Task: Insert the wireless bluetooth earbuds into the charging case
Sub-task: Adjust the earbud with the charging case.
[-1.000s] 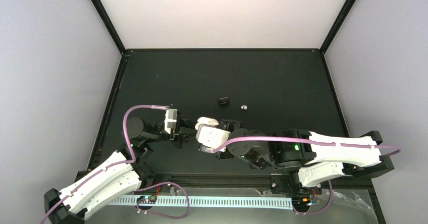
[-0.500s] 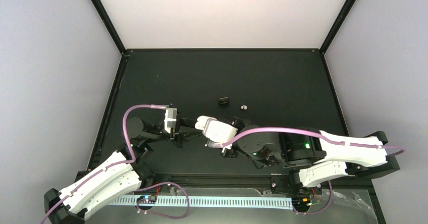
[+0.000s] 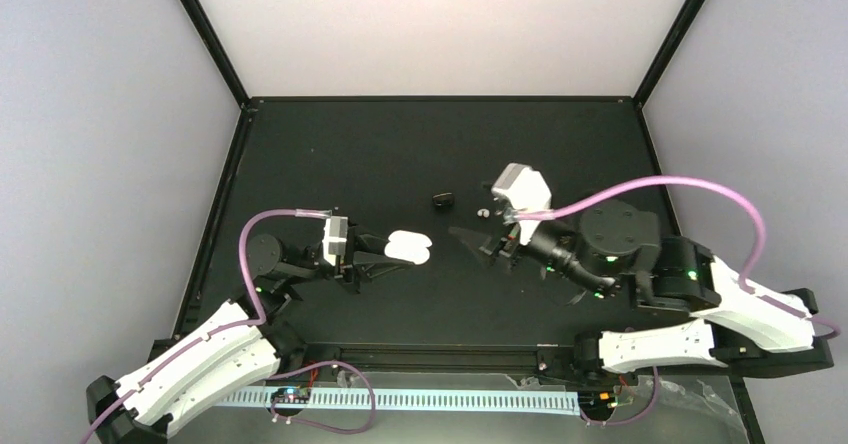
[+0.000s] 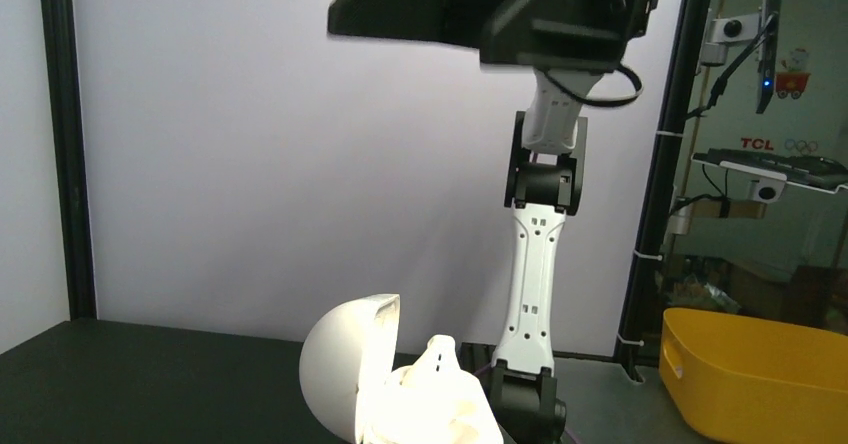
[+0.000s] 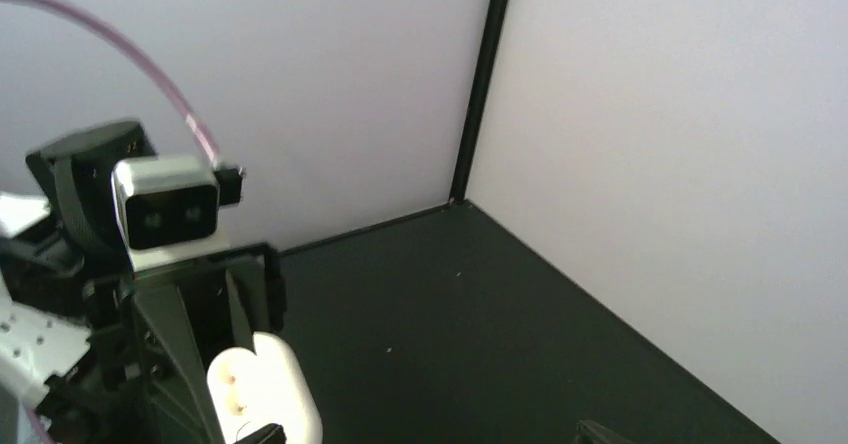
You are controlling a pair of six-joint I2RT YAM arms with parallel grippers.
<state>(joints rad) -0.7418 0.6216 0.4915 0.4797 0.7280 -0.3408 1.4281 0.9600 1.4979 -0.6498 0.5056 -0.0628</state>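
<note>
The left tool is clenched on the white case, gripping it from both sides near the middle of the surface, left of centre. From the left wrist, the case stands open with its rounded lid tipped up. Its inner part is washed out by glare, so whether anything sits in it cannot be told. The right wrist view looks across at that same grip: the dark fingers flank the case, and two small pits show on its pale face. The right tool is well apart from the case, to its right. Its two fingers look spread and nothing is between them. Both tips reach the bottom edge of its own camera view, wide apart, so the gap shows there as well as from above. A white bud lies loose on the surface, just beyond the right tool and close to that arm's wrist. A black bud lies near it to the left. Both are outside the case and neither is touched by a tool.
</note>
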